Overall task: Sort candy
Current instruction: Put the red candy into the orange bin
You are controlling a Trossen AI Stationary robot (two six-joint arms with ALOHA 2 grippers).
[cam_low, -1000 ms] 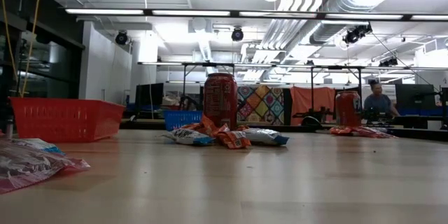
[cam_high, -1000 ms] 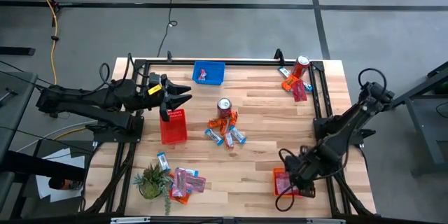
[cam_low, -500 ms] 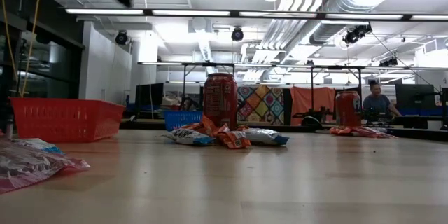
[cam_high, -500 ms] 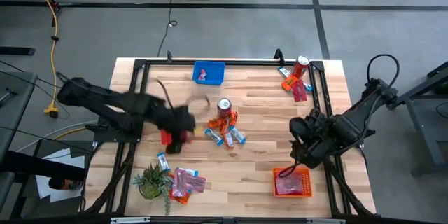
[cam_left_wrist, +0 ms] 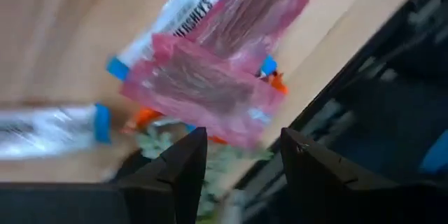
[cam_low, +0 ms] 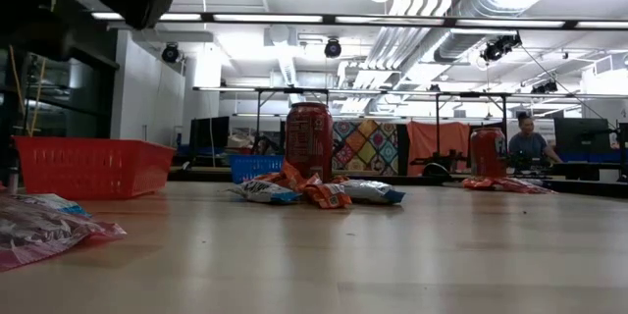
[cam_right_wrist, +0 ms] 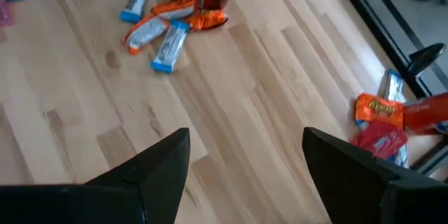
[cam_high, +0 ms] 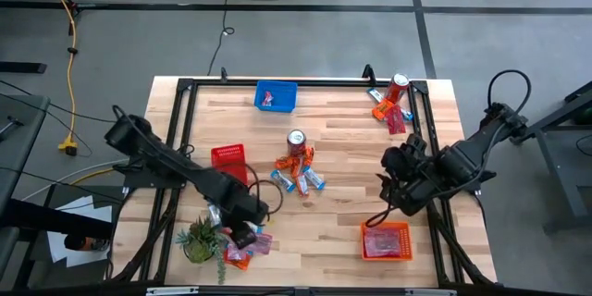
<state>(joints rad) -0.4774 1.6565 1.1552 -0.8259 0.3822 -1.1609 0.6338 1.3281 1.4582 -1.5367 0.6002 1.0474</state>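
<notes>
Light plank table (cam_high: 342, 213) on grey floor, lit lab hall behind: candy in a centre heap (cam_high: 298, 174), far-right heap (cam_high: 388, 111) and near-left heap (cam_high: 242, 240); left gripper (cam_high: 248, 231) over the near-left heap, fingers apart, empty; right gripper (cam_high: 387, 185) above bare planks, open, empty.

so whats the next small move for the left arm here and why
Probably lower the left gripper onto the top pink-red packet and close. Its fingers are open and empty, hovering over the pile by the plant; in the wrist view that packet lies on top of the others, just ahead of the fingertips.
</notes>
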